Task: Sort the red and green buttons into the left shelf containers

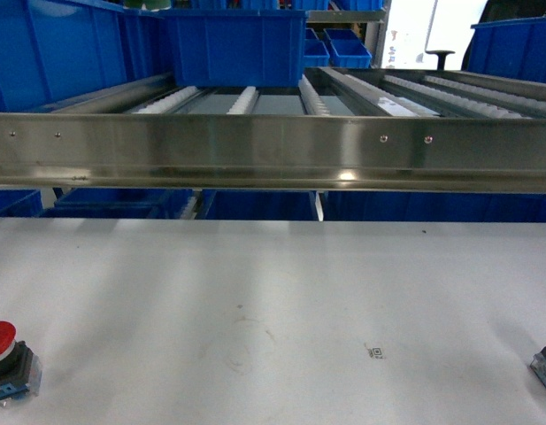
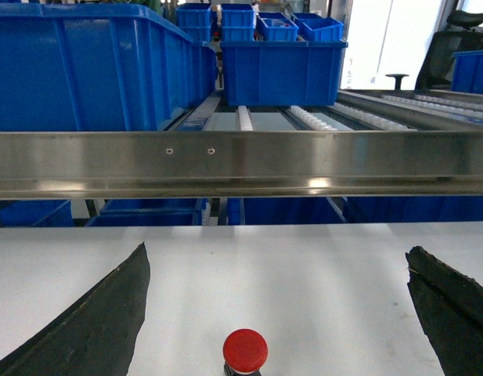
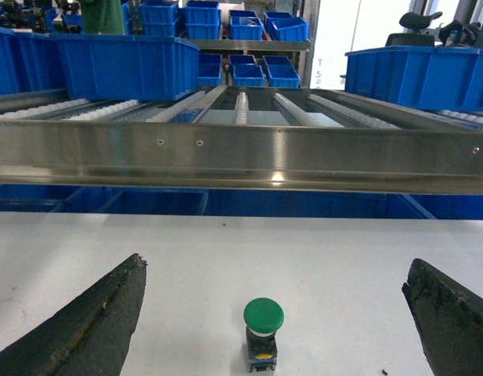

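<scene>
I am in a warehouse or factory parts store. Ahead of me runs a steel flow rack (image 1: 273, 150), its front rail screwed on and its lanes made of white rollers (image 1: 242, 100) sloping toward me. Blue plastic bins (image 1: 235, 46) sit on the lanes, fill the tier below, and stand stacked on shelving (image 3: 249, 39) farther back. I work from a plain white bench (image 1: 273, 310) set against the rack. An office chair (image 3: 425, 23) stands at the far right by a bright opening.
</scene>
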Robot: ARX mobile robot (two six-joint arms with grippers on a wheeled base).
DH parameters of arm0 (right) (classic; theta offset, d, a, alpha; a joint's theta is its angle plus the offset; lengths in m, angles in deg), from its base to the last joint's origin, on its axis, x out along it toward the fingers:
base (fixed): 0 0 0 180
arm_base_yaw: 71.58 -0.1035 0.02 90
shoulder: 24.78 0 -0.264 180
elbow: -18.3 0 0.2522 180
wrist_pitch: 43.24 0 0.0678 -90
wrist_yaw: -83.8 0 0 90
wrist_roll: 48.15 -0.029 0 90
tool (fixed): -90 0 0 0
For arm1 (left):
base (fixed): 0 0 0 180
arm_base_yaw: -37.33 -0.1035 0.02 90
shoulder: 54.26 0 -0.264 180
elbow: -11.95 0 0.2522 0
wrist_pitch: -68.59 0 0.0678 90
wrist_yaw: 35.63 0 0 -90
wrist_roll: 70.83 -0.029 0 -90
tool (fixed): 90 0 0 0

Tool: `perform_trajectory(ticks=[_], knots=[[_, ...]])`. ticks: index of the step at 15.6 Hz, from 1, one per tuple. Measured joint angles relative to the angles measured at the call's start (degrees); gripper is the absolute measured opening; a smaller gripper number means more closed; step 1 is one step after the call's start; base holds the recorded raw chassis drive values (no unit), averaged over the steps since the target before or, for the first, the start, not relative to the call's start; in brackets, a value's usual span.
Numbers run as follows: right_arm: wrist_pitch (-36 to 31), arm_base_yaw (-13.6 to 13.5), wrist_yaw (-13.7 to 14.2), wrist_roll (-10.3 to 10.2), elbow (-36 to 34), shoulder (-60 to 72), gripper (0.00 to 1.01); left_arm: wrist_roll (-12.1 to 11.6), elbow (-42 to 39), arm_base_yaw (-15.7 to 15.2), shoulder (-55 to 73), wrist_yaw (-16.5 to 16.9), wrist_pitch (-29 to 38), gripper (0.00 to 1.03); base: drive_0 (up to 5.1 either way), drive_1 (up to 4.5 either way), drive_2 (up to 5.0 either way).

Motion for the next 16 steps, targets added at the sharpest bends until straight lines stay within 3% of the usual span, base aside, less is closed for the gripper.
perform_trajectory(ticks=[4,5,6,8,9,10,11,14,16], knots=[[-0.02,0.00,0.00,0.00,0.00,-0.02,0.98,0.00,0.00,0.00,0.00,0.00,0.00,0.98,0.0,0.00,0.0],[-5.16,-3.85,4.48,0.61,0.00,3.74,0.98,0.00,0.00,0.00,0.00,0.00,0.00,0.98,0.0,0.00,0.0],[-15.98,-4.94,5.09,2.03,0.17,17.81,0.98,0.02,0.00,0.00,0.00,0.02,0.02,0.98,0.0,0.00,0.0],[-23.78,-4.50,4.26,2.82,4.39,34.32,0.98,0.02,0.00,0.00,0.00,0.02,0.02,0.98,0.0,0.00,0.0],[-25.38,-4.13,2.97,2.80,6.21,37.92,0.98,0.28,0.07,-2.01,4.52,3.06,8.35,0.98,0.0,0.00,0.0],[-28.96,-4.26,3.23,3.23,7.67,40.94,0.98,0.28,2.56,-5.38,17.18,4.76,19.96,0.98,0.0,0.00,0.0],[-31.43,-5.77,4.50,3.69,10.01,44.15,0.98,0.26,7.56,-4.59,29.88,5.05,27.85,0.98,0.0,0.00,0.0],[-31.74,-7.23,4.48,4.11,12.92,47.30,0.98,-0.20,14.16,-0.76,40.92,4.02,24.94,0.98,0.0,0.00,0.0],[-30.51,-6.43,1.90,5.25,16.24,52.70,0.98,-0.04,17.33,2.64,49.68,2.49,17.73,0.98,0.0,0.00,0.0]])
